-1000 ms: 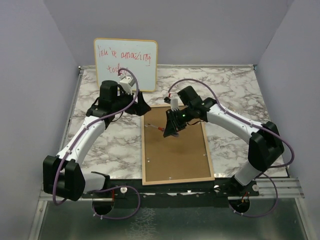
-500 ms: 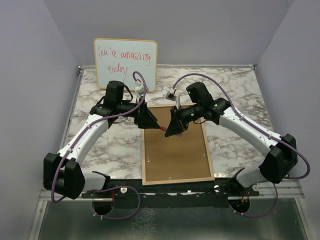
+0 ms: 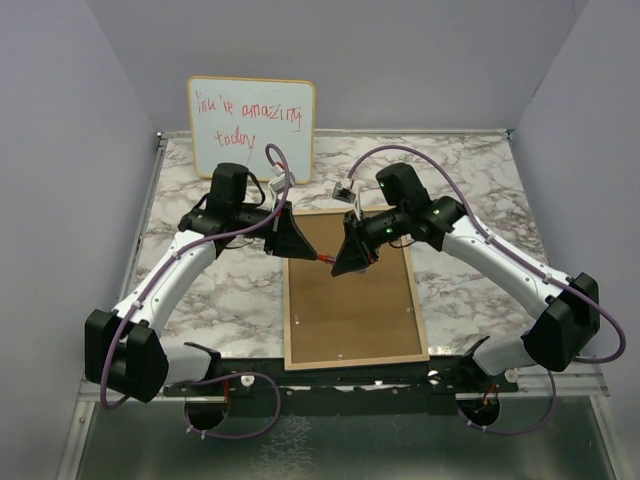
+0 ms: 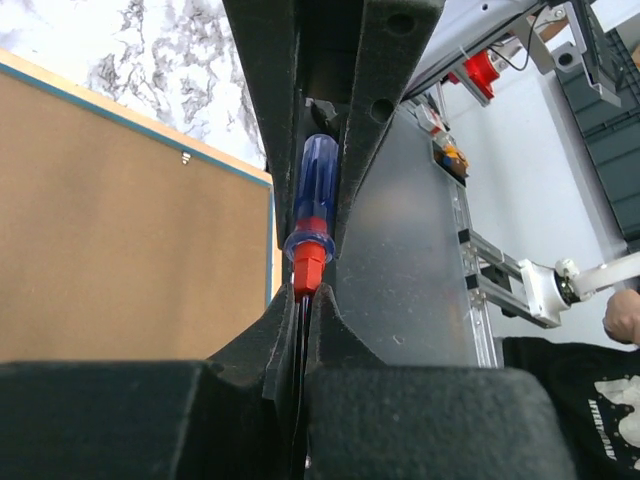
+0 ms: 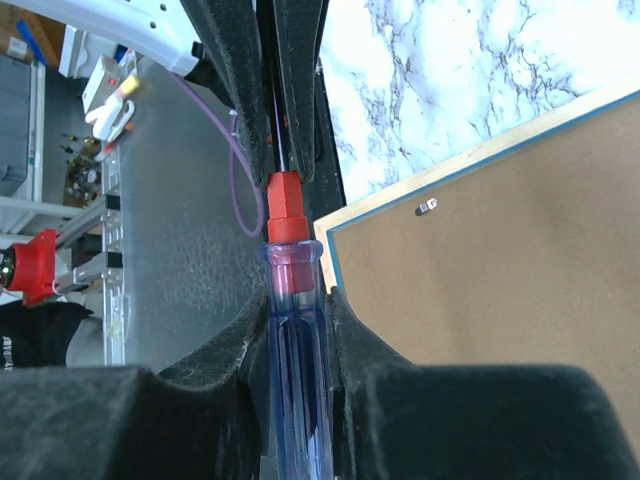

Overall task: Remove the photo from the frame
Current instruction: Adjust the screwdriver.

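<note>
Far L at the back, a whiteboard (image 3: pixel 251 128) w/ red handwriting stands upright on the marble surface (image 3: pixel 215 290). My L arm comes in from the L side. The L gripper (image 3: pixel 308 252) is over the top-L corner of the frame (image 3: pixel 350 320), jaws closed tight on the thin metal shaft of a screwdriver (image 4: pixel 320 185). The L wrist cam shows the shaft pinched between the black pads, w/ the red collar just past them.

The screwdriver has a clear blue handle and runs across betw both grippers, above the frame's top-L area. It doesn't touch the board.

The frame lies flat and face down at centre of the surface, brown back board up, long side running away from me. It has a pale wood rim, and a thin blue edge shows in both wrist cams. A small metal tab (image 5: pixel 428 207) sits on the board near that edge. The photo is hidden from me.

The R gripper (image 3: pixel 342 262) is just R of the L one, nose to nose w/ it, jaws clamped on the blue handle. My R arm arcs in from the R side.
</note>
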Controlling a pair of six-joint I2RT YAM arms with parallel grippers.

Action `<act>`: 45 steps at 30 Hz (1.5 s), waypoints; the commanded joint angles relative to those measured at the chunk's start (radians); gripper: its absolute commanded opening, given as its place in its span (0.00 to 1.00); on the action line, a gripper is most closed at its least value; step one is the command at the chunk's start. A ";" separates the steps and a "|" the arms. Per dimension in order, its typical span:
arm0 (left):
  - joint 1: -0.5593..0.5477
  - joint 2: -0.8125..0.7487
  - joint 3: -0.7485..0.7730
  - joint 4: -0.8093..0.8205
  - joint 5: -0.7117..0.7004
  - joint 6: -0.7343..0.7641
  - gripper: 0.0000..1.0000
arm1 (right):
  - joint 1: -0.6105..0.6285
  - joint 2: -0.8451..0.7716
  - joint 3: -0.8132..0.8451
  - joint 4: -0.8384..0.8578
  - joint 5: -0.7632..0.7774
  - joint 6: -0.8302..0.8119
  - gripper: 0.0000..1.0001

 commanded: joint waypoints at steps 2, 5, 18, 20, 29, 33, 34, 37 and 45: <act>-0.006 -0.017 0.000 -0.014 -0.022 0.035 0.00 | 0.005 -0.032 0.008 0.043 0.010 0.051 0.01; -0.006 -0.026 0.004 -0.017 -0.031 0.037 0.00 | 0.004 -0.035 -0.006 0.079 0.035 0.094 0.03; -0.005 -0.116 -0.090 0.302 -0.168 -0.218 0.00 | -0.045 -0.222 -0.321 0.639 0.225 0.543 0.83; -0.005 -0.161 -0.214 0.668 -0.212 -0.538 0.00 | -0.057 -0.257 -0.407 0.779 0.250 0.621 0.85; -0.041 -0.180 -0.287 0.949 -0.292 -0.772 0.00 | -0.076 -0.270 -0.607 1.346 0.213 0.882 0.87; -0.054 -0.186 -0.293 0.967 -0.306 -0.791 0.00 | -0.076 -0.252 -0.607 1.467 0.181 0.921 0.81; -0.055 -0.186 -0.293 0.969 -0.306 -0.795 0.00 | -0.075 -0.254 -0.602 1.473 0.172 0.922 0.77; -0.055 -0.187 -0.290 0.974 -0.309 -0.798 0.00 | -0.077 -0.267 -0.594 1.470 0.149 0.919 0.58; -0.055 -0.173 -0.263 0.986 -0.306 -0.808 0.00 | -0.089 -0.314 -0.610 1.404 0.135 0.893 0.44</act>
